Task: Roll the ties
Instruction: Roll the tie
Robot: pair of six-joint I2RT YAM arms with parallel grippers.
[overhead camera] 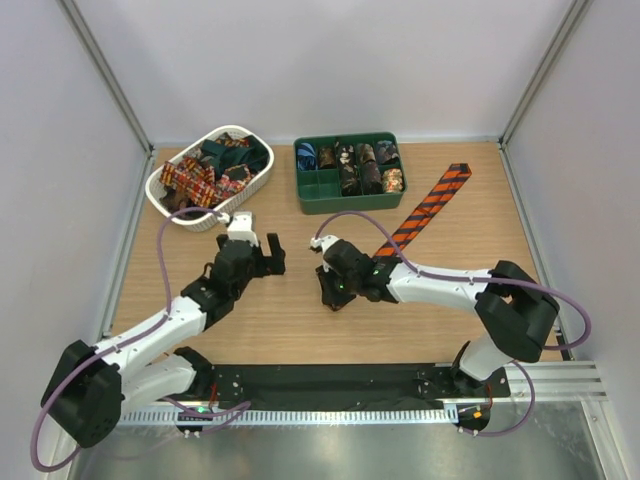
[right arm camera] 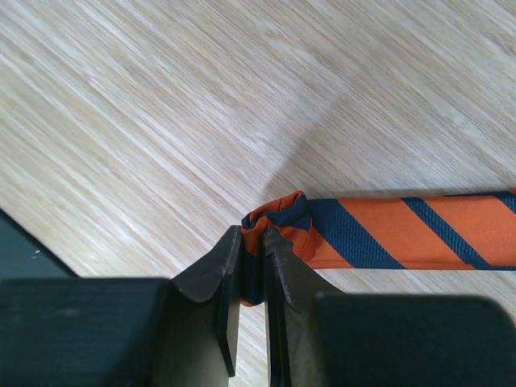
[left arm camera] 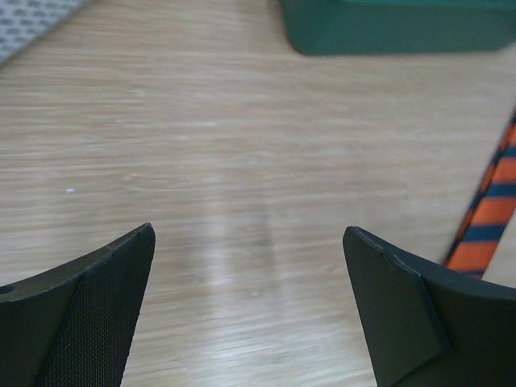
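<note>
- The striped tie [overhead camera: 425,208] lies flat on the table [overhead camera: 300,320]. It runs on a diagonal, from near the far right corner toward the middle of the tabletop.
- Its cloth is orange with dark diagonal stripes, which look dark blue in the right wrist view. The wide pointed end is the far one. At the near end the cloth is folded over itself into a small curl.
- The right gripper [right arm camera: 251,242] is closed tight on this curled end, and the cloth sits between its two fingers.
- I judge that the rolling of this tie is only at its start: one first fold is made and almost the whole length is not yet wound.
- The next move probably calls for turning the pinched end over along the band, so that the layers stay straight and the edges stay in line.
- The left gripper [overhead camera: 262,250] hangs above bare wood near the middle of the table, to the left of the tie. Its fingers are wide apart and hold nothing.
- The green tray [overhead camera: 305,195] stands at the middle of the far edge and holds rolled ties [overhead camera: 360,165].
- The white basket [overhead camera: 160,185] stands near the far left corner, with loose ties [overhead camera: 215,165] inside.
</note>
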